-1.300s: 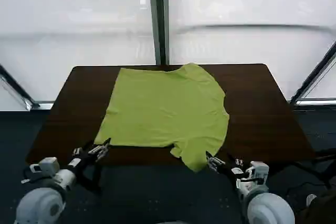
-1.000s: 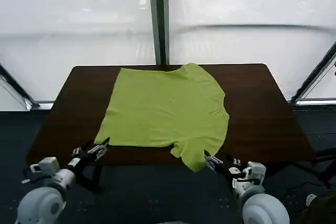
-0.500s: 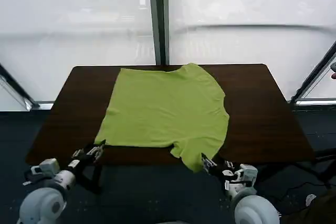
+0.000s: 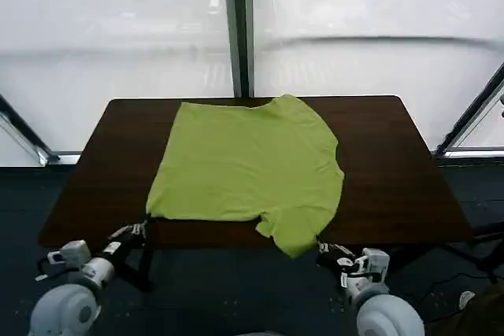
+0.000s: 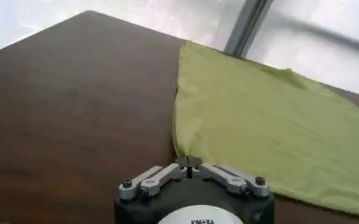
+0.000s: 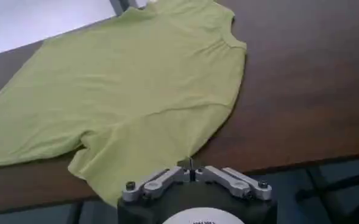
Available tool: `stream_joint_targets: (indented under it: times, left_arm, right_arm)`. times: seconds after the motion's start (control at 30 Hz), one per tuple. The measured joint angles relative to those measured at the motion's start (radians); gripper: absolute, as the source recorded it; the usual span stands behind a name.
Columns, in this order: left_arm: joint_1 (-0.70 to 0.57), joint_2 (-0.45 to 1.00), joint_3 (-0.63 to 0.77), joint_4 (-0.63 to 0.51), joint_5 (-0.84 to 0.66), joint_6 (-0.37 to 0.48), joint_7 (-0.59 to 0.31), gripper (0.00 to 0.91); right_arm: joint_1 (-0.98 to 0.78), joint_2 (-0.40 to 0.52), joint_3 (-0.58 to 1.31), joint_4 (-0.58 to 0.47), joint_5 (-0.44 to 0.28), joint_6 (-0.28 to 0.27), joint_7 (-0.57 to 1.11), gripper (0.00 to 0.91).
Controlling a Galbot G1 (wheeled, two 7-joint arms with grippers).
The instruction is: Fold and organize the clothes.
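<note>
The clothes are one lime yellow-green T-shirt (image 4: 248,167) lying flat on a dark brown table (image 4: 394,171). Its neck faces right and one sleeve hangs over the near edge. My left gripper (image 4: 144,227) sits at the table's near edge and is shut at the shirt's near-left hem corner. In the left wrist view the T-shirt (image 5: 258,122) runs down to a point at the closed left gripper (image 5: 188,164). My right gripper (image 4: 323,248) hovers just off the near edge, shut on the tip of the hanging sleeve. The right wrist view shows the T-shirt (image 6: 136,79) meeting the right gripper (image 6: 190,163).
Bare tabletop (image 5: 75,109) lies left of the shirt, and more tabletop (image 6: 307,91) lies to its right. Bright windows with a dark centre post (image 4: 236,29) stand behind the table. Dark floor (image 4: 228,289) lies below the near edge, where both arms are.
Both grippers have closed at the shirt's near edge. The left one drew back slightly toward me. The right one shifted a little rightward, and the hem corner moved slightly right.
</note>
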Motion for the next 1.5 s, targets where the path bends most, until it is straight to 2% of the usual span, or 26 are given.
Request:
stream_joint_targets:
  times: [0.13,0.37,0.53,0.9,1.17,1.5]
  left_arm:
    - [0.045,-0.006,-0.023,-0.025,0.001,-0.003,0.0,0.0]
    - [0.101,-0.016,-0.062,-0.064,-0.006,-0.009,0.001,0.0]
    - [0.084,-0.048,-0.06,-0.086,-0.004,-0.013,0.001,0.0]
    - [-0.065,-0.05,-0.028,-0.063,-0.009,-0.01,-0.011,0.0]
    - [-0.192,-0.048,0.03,-0.02,-0.001,-0.013,-0.013,0.0]
    - [-0.33,-0.04,0.103,0.075,0.012,-0.023,-0.009,0.0]
  right_arm:
    - [0.009,-0.012,0.018,0.005,0.001,0.017,-0.013,0.0]
    - [0.077,-0.035,0.03,-0.016,-0.011,0.095,-0.066,0.0]
    - [0.163,-0.047,0.013,-0.061,-0.004,0.105,-0.079,0.0]
    - [0.419,-0.036,-0.054,-0.237,-0.007,0.147,-0.101,0.0]
    - [0.552,-0.03,-0.11,-0.375,-0.068,0.219,-0.156,0.0]
    - [0.662,0.005,-0.161,-0.518,-0.116,0.268,-0.172,0.0]
